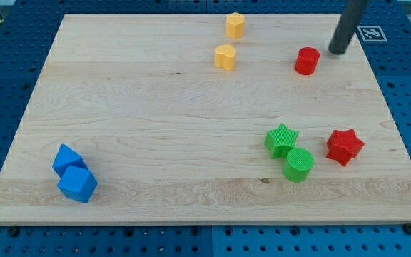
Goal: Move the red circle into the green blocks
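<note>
The red circle sits near the view's top right on the wooden board. My tip is just to its right and slightly above, a small gap apart. The green star and the green circle lie together at the lower right, well below the red circle. A red star lies right of the green blocks.
Two yellow blocks sit at the top centre, left of the red circle. Two blue blocks lie touching at the lower left. A blue pegboard table surrounds the board.
</note>
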